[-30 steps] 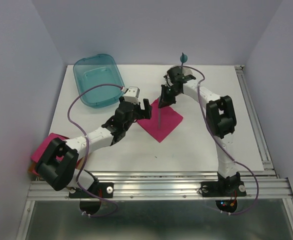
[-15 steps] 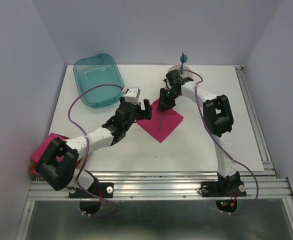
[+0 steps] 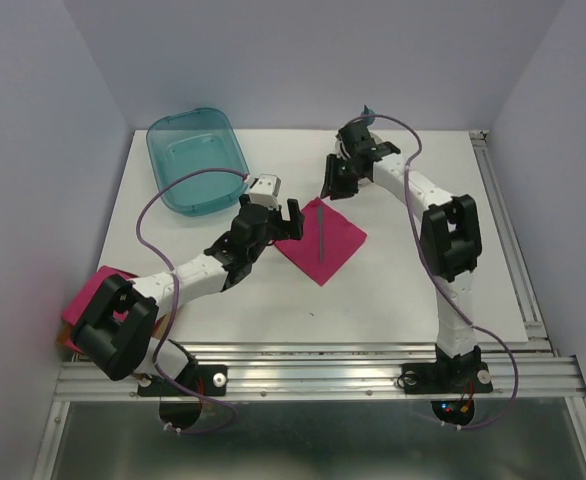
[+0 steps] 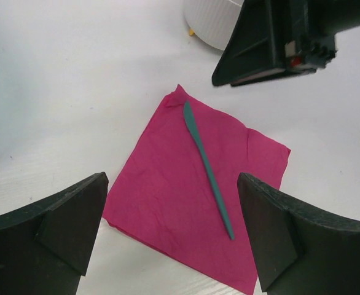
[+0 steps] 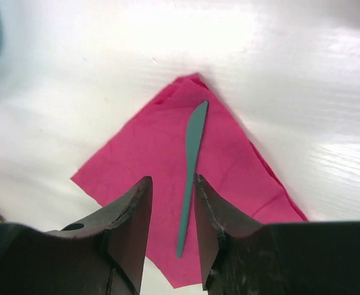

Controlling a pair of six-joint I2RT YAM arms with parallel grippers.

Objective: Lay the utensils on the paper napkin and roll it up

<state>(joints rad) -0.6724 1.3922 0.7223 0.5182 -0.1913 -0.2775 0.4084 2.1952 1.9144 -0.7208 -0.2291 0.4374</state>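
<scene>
You have one knife [image 4: 206, 166] down. It now lies flat on the paper napkin [image 4: 161, 203], running from the far corner toward the middle, where a second ago the right gripper [image 3: 333, 183] held it over the sheet. That gripper has let go and drawn back toward the white cup [image 4: 212, 23], jaws slightly parted and empty. The left gripper [image 3: 291, 217] stays fully spread beside the napkin's left edge. Judgement: placing is only begun and rolling is not yet due.

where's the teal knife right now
The slim dark-teal plastic knife lies flat on the magenta-pink square paper napkin, near mid-table in the top view, to the right of and nearer than the translucent teal plastic bin.
</scene>
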